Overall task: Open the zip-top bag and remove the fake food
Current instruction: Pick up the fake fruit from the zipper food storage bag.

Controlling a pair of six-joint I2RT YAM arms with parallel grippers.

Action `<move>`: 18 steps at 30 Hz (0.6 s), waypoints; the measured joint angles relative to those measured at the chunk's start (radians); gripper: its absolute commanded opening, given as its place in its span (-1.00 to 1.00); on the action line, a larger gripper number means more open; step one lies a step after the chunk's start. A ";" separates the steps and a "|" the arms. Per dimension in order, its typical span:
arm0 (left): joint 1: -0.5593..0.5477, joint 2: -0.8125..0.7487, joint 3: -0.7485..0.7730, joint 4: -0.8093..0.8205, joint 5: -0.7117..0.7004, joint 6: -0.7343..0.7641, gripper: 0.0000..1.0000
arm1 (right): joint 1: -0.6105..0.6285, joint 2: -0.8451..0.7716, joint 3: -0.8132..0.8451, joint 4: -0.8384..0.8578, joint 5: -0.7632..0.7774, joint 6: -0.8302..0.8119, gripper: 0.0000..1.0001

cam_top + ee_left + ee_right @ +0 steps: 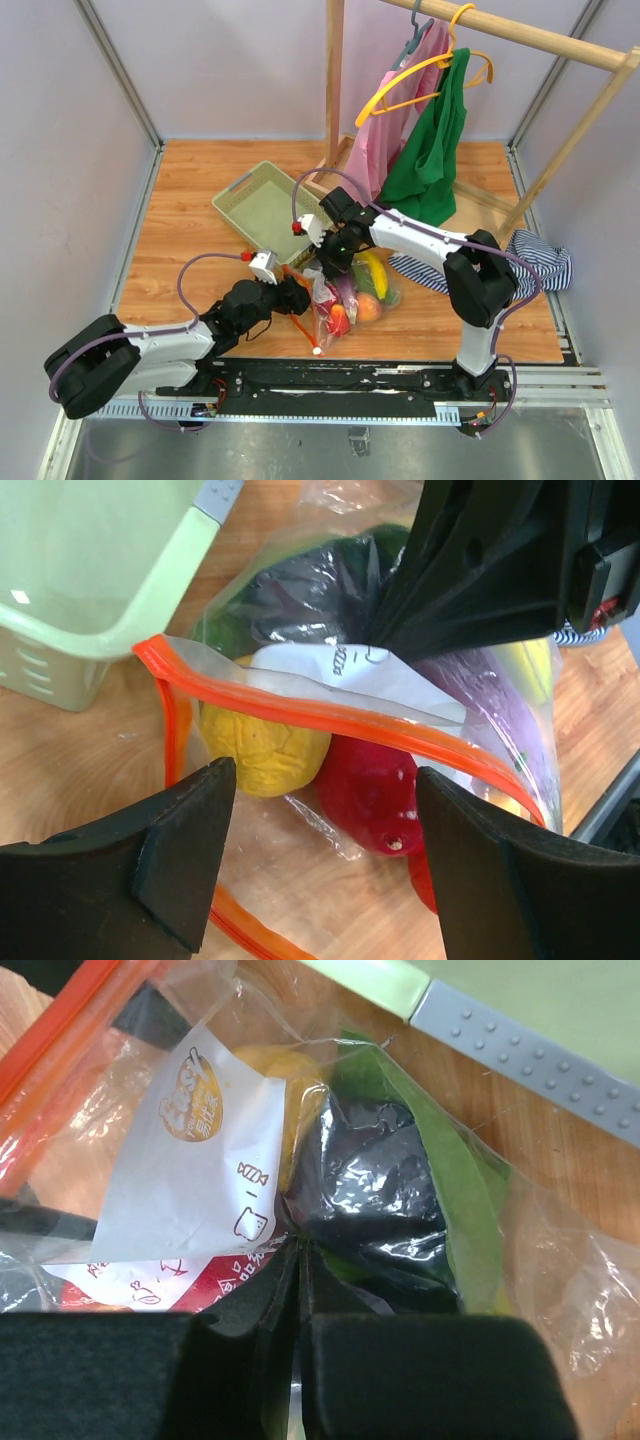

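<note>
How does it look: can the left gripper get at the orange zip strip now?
Probably yes. The left gripper is open, the zip strip lies just past its fingers with nothing between, and the right gripper pinches the zip-top bag farther back.

Pale green basket (262, 212) lies beside a wooden clothes rack (333, 80).

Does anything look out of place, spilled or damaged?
Nothing spilled: the plastic fruits sit inside the transparent zip-top bag. Odd: a blue-and-white striped cloth lies crumpled on the table, while a pink garment and a green garment hang on the wooden rack.
</note>
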 measured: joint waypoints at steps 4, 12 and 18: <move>0.019 0.026 0.011 0.004 0.012 0.044 0.45 | 0.000 0.002 -0.010 -0.002 -0.005 -0.013 -0.87; 0.073 0.087 0.018 0.031 0.078 0.144 0.38 | 0.000 0.006 0.014 -0.017 -0.068 -0.021 -0.76; 0.078 0.116 0.031 0.071 0.101 0.239 0.46 | 0.000 0.086 0.121 -0.026 -0.073 -0.012 -0.78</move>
